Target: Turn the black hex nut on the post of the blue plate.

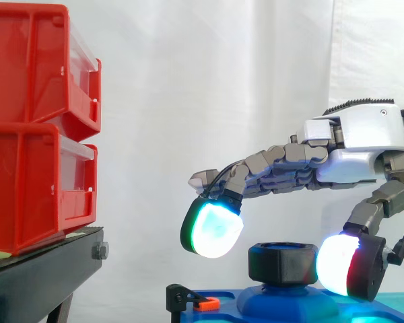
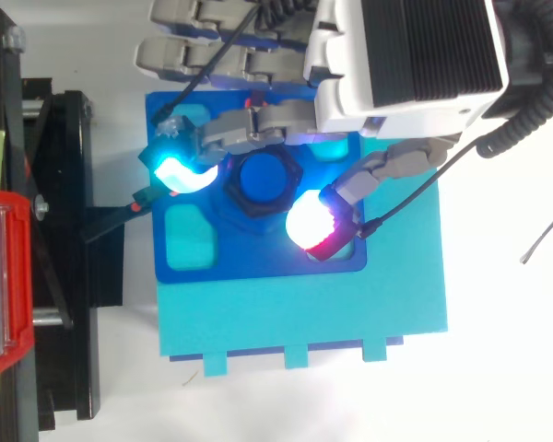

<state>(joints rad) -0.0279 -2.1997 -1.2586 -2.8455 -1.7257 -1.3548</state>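
1. Edges / clearance
- Blue plate sits on a larger teal base. The base overhangs the plate on the near and right sides in top view.
- Plate's L edge (top view) lies near the black stand. A black bracket w/ orange clip sits at that edge.
- White surface is open to the R of the base and along its tabbed edge.
- Side view: clear gap betw. the stand and the plate, white curtain behind.

2. Task item
- Black hex nut sits on the blue post at approx. plate centre, upright. The post top shows through the nut's bore.

3. Hand
- Hand enters from the R in side view, palm above and R of the nut.
- Fingers are extended and relaxed, i.e. not clamped. Pads straddle the nut.
- Cyan finger pad hangs just L of the nut, slightly higher, w/ a thin gap.
- White/red thumb pad is against or just beside the nut's R flank. Contact can't be confirmed.

4. Containers
- Two red bins are stacked on the stand, well apart from the nut. Clear fronts, contents not discernible.
- Plate has rounded pockets, e.g., showing teal inside.
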